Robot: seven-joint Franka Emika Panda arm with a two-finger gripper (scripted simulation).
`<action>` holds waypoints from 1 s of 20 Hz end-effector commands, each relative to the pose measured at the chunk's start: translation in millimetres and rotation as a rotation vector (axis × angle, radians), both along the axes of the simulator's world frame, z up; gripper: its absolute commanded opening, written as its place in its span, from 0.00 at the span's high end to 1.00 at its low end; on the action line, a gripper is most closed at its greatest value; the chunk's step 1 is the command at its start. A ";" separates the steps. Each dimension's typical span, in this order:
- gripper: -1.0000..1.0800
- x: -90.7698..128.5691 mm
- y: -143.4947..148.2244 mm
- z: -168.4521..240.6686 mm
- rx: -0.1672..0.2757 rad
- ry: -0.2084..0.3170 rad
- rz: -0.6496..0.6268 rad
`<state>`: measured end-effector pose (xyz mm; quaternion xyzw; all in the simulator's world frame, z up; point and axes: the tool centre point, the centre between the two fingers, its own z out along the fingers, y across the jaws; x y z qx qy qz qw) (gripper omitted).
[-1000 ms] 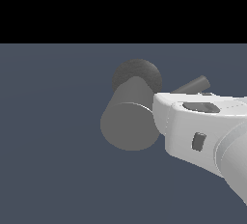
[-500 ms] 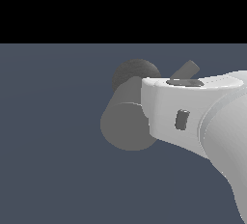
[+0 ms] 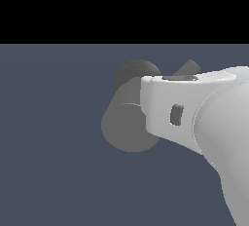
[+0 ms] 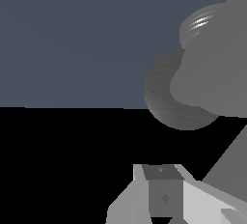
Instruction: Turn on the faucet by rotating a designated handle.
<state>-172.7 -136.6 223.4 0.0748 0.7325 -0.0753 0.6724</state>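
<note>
In the exterior view, going from that view's left, the faucet (image 3: 127, 125) comes first: a thick, stubby matte grey cylinder with its flat round end turned toward the camera, standing out against the dull blue-grey floor (image 3: 53, 137); behind its far end sits a darker rounded base (image 3: 132, 72); further to the exterior view's right, the tip of 1 thin grey rod, the handle (image 3: 188, 67), slants upward just above the arm; the white arm (image 3: 204, 118) fills the exterior view's right side and covers the right side of the faucet and the lower stretch of the handle, so whether anything touches the handle cannot be told; the gripper itself is hidden behind the arm here. In the wrist view the faucet (image 4: 212, 78) looms large and close, its dark rounded base (image 4: 161, 97) beside a ribbed grey part; a pale grey piece of the gripper (image 4: 165, 196) shows at the frame's edge, but the fingertips are cut off, so how far it is open, and whether it holds anything, cannot be told.
</note>
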 end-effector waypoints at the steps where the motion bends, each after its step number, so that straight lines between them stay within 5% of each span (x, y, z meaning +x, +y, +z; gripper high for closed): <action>1: 1.00 6.4 25.6 20.3 -0.007 -0.041 0.042; 18: 1.00 15.0 74.8 57.7 -0.014 -0.081 0.066; 19: 1.00 0.1 59.5 20.9 0.002 0.013 0.037; 20: 1.00 6.3 54.5 7.9 0.007 0.042 0.028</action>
